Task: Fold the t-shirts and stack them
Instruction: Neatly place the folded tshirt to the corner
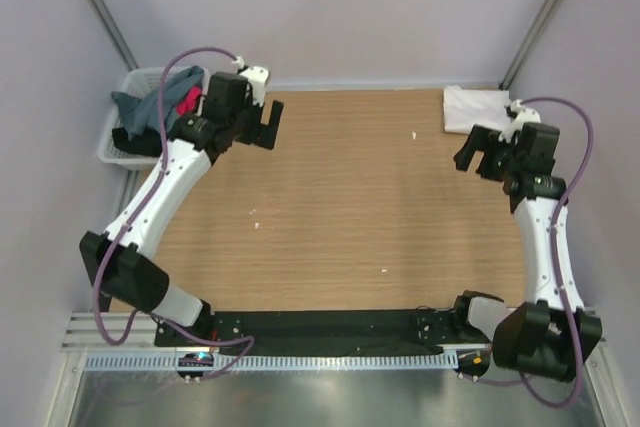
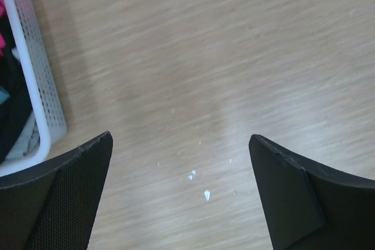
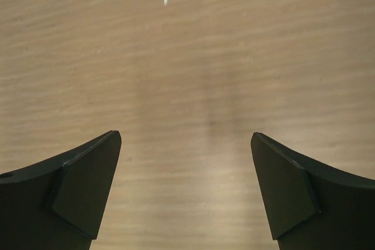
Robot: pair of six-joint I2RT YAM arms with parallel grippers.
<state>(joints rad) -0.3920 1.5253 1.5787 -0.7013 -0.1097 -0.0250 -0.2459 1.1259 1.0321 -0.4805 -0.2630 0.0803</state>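
A: Shirts, where?
B: White shirt (image 1: 478,107) lies folded at the table's (image 1: 350,207) far right corner. Grey-teal shirt (image 1: 140,109) is heaped on top in the basket (image 1: 108,144) at the far left corner. Pink-red shirt (image 1: 188,100) and black shirt (image 1: 135,139) are bunched in with it.
A: Step in hand?
B: Likely fetching the next one from the basket; the left arm is nearest. Best to pinch the grey-teal shirt alone, high on the heap. Lift it clear of the rim so nothing snags the lattice, then lay it flat mid-table where both arms reach.
A: Fingers?
B: Left fingers (image 2: 70,191) are spread wide with nothing between them, over bare wood just beside the basket wall. Right fingers (image 3: 76,191) are equally wide and empty, over wood near the white shirt's edge and apart from it.
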